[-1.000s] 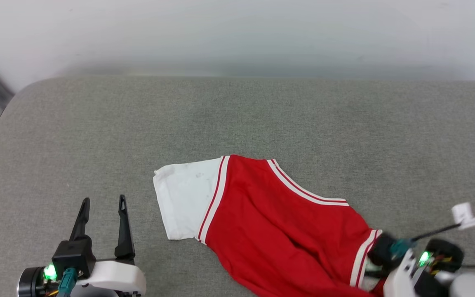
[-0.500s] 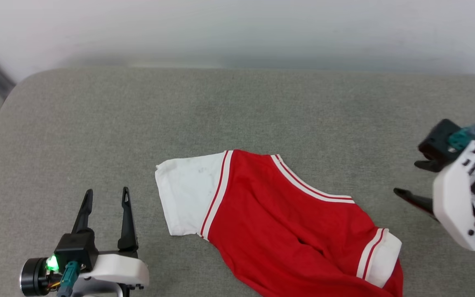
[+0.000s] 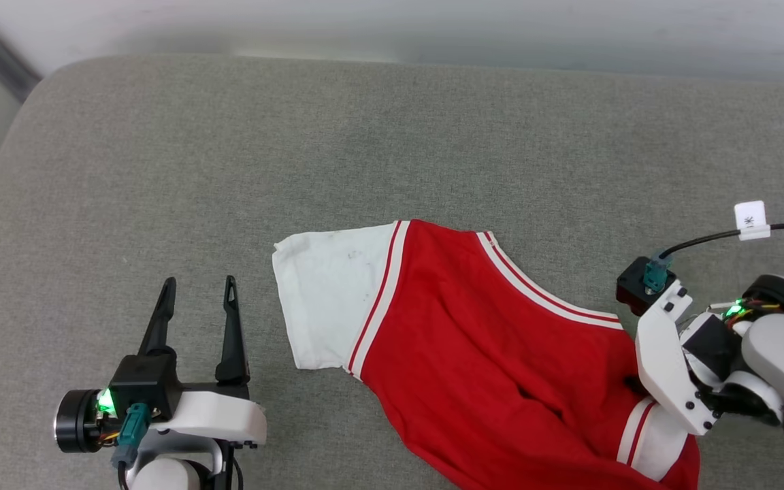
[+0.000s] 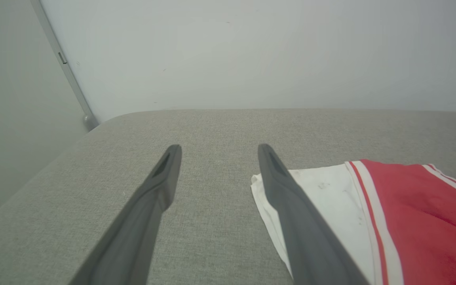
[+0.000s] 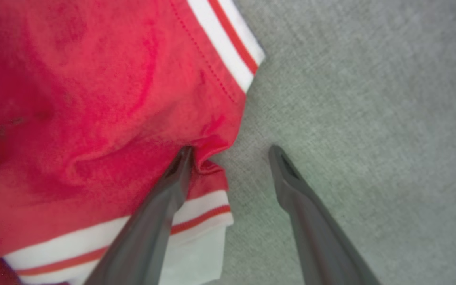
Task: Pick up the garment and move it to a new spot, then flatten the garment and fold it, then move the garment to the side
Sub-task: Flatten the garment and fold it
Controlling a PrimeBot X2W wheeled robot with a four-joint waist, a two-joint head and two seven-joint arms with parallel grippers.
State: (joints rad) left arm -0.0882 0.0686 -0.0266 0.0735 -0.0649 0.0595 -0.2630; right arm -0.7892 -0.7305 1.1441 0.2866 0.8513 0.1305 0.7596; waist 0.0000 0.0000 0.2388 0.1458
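Starting at the near left with the left gripper (image 3: 200, 284): hangs over the grey cushion (image 3: 365, 150), points toward the pale wall (image 3: 433, 27), stands wide open with nothing between its fingers. Sits apart from the garment (image 3: 474, 354) in the head view; in the left wrist view overlaps the edge of the white sleeve (image 4: 323, 198) with its right-hand finger (image 4: 291, 206). Moving right to that garment: lies spread on the near middle of the cushion, runs slantwise from the white sleeve nearest the left gripper, through a red body with soft creases, down to a second sleeve (image 3: 657, 442) at the near right. Carries striped trim (image 3: 542, 296) along its far edge. Ending at the right with the right gripper (image 5: 232, 150): reaches down at the garment's right edge, jaws parted, clamps nothing. In the right wrist view, meets a small pucker of red cloth with one fingertip (image 5: 182, 162), beside the striped sleeve band (image 5: 208, 206); sets the other over bare cushion.
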